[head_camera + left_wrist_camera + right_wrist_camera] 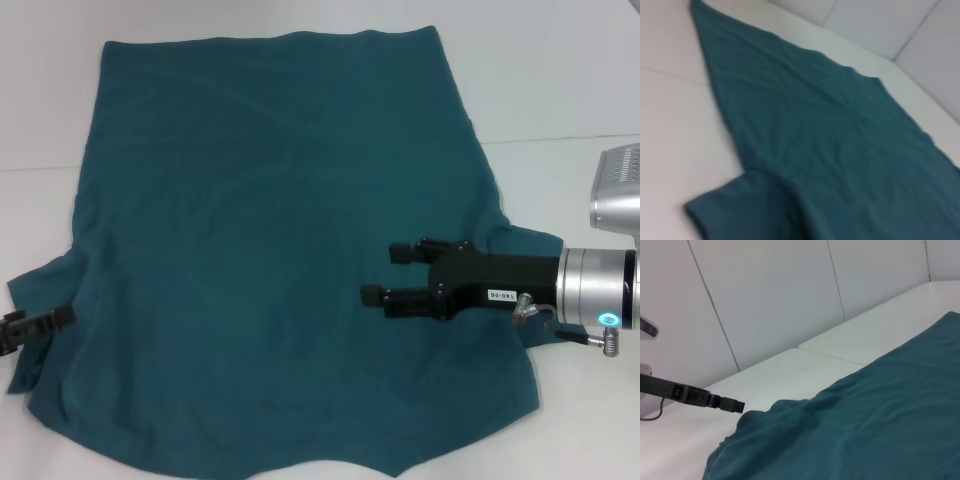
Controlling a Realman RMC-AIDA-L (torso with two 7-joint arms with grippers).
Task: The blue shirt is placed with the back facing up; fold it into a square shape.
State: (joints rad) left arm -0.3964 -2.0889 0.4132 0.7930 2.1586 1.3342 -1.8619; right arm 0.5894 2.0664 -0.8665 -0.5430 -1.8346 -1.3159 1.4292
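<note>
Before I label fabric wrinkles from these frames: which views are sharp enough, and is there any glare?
Head view: sharp, even light, blue shirt creases faint, no glare except the lit ring on the right arm. Left wrist view: soft and blurred, sleeve edges smeared. Right wrist view: fairly crisp folds, left gripper distinct.

The blue shirt (280,250) lies spread flat, right gripper (385,275) over it with jaws apart.

Plain dark teal-blue shirt (270,250) on white table (560,90); black right gripper (385,275).
</note>
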